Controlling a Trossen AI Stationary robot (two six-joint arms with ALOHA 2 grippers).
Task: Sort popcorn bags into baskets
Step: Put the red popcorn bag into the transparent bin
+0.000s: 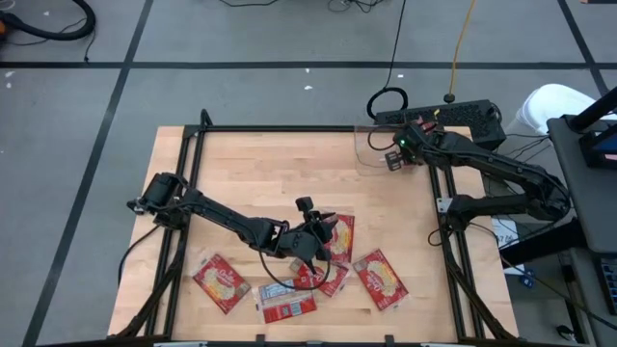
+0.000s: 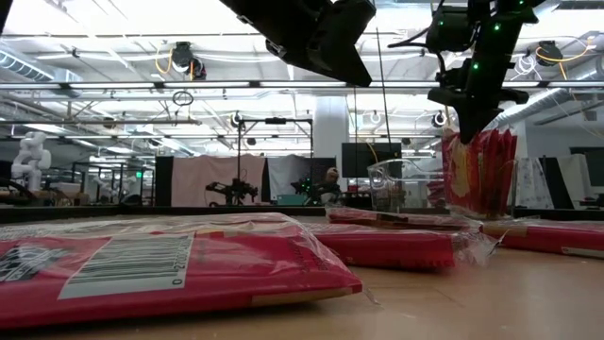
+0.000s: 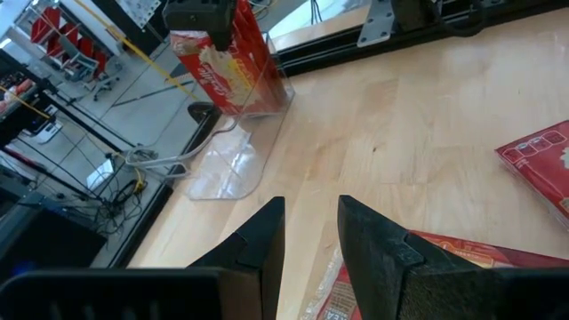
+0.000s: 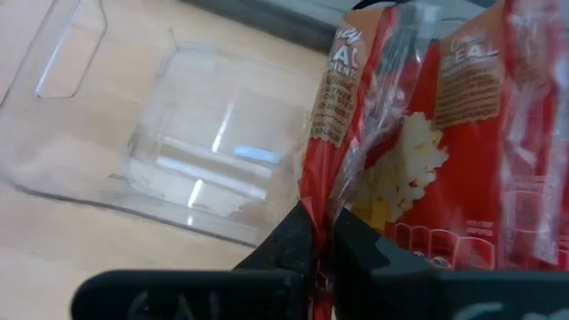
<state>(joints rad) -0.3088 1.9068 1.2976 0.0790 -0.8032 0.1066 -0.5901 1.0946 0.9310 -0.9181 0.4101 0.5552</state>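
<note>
Several red popcorn bags lie flat on the table's near half: one [image 1: 222, 281] at the left, one [image 1: 287, 301] label-side up, one [image 1: 381, 278] at the right. My left gripper [image 1: 323, 236] hovers open above this pile, and in its wrist view its fingers [image 3: 311, 240] stand over a packet [image 3: 453, 258]. The clear bin [image 1: 371, 145] sits at the table's far right corner with red packets [image 2: 491, 170] upright inside. My right gripper [image 1: 395, 154] is above the bin, shut on a packet [image 4: 391, 169]. My right gripper pinches the upper edge [image 4: 327, 233] of a popcorn bag between its two fingers, coming from above and pointing down. The packet hangs upright below the fingers [image 2: 462, 170], inside the bin beside the other upright packets. I cannot tell whether its lower end rests on the bin's floor.
A black frame rail [image 1: 289, 128] runs around the table. A power strip [image 1: 443, 116] and cables lie on the floor past the far right corner. Bare wood [image 1: 280, 173] spreads between the pile and the bin. The bin's left part [image 4: 196, 160] holds nothing.
</note>
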